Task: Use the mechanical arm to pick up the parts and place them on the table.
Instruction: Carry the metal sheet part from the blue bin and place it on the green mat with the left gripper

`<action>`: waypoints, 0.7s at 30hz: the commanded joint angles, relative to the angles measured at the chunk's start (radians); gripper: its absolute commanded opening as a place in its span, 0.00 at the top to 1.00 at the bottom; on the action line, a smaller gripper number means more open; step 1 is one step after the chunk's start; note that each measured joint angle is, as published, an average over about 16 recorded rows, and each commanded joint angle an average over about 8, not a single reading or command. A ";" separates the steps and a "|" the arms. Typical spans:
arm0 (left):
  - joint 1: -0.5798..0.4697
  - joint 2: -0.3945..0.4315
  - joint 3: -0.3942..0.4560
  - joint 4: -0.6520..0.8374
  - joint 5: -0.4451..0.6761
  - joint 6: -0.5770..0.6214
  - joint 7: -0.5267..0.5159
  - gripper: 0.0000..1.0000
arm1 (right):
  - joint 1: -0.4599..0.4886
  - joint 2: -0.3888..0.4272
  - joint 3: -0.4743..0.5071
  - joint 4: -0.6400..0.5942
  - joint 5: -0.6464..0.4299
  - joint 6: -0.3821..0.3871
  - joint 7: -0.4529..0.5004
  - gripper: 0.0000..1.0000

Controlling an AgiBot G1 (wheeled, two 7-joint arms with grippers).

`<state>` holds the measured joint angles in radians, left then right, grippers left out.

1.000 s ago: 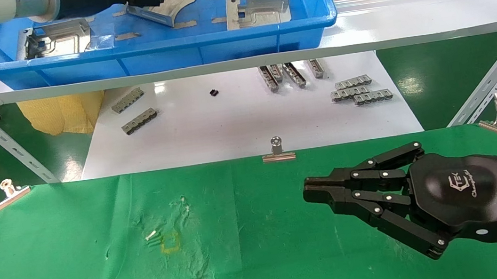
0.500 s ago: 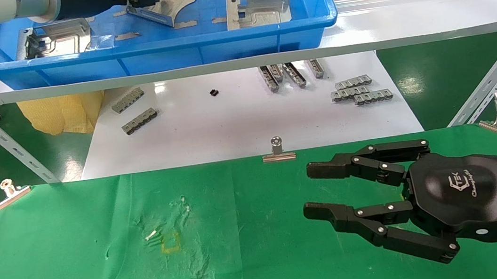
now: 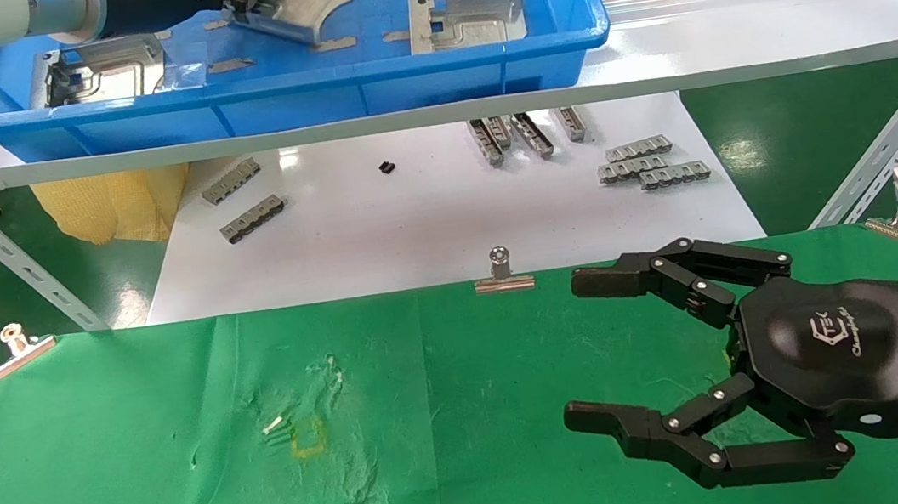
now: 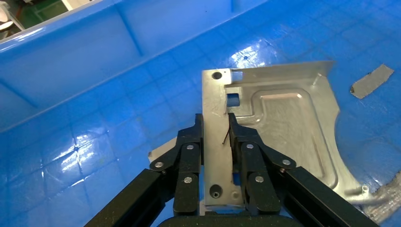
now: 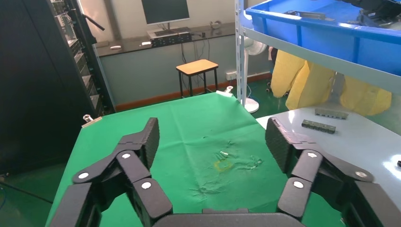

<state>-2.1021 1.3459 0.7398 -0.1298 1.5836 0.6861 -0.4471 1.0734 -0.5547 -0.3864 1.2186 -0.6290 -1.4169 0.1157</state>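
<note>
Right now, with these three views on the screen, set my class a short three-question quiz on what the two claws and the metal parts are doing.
1. True or false: the left claw is shut on a silver part inside the blue bin.
2. Multiple choice: the right claw is (A) gripping a part, (B) open above the green table, (C) inside the bin.
3. Fill in: besides the gripped one, the head view shows ___ more silver parts lying in the bin.

Key
1. True
2. B
3. Two: one at the bin's left end, one right of centre.
</note>
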 commanded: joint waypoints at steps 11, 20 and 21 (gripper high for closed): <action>-0.032 -0.074 -0.058 -0.020 -0.100 0.108 0.102 1.00 | 0.000 0.000 0.000 0.000 0.000 0.000 0.000 0.00; -0.025 -0.206 -0.131 -0.069 -0.221 0.382 0.301 1.00 | 0.000 0.000 0.000 0.000 0.000 0.000 0.000 0.00; -0.022 -0.222 -0.140 -0.074 -0.236 0.420 0.326 1.00 | 0.000 0.000 0.000 0.000 0.000 0.000 0.000 0.00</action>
<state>-2.1234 1.1250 0.6023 -0.2007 1.3501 1.1070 -0.1206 1.0734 -0.5547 -0.3864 1.2186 -0.6289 -1.4169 0.1157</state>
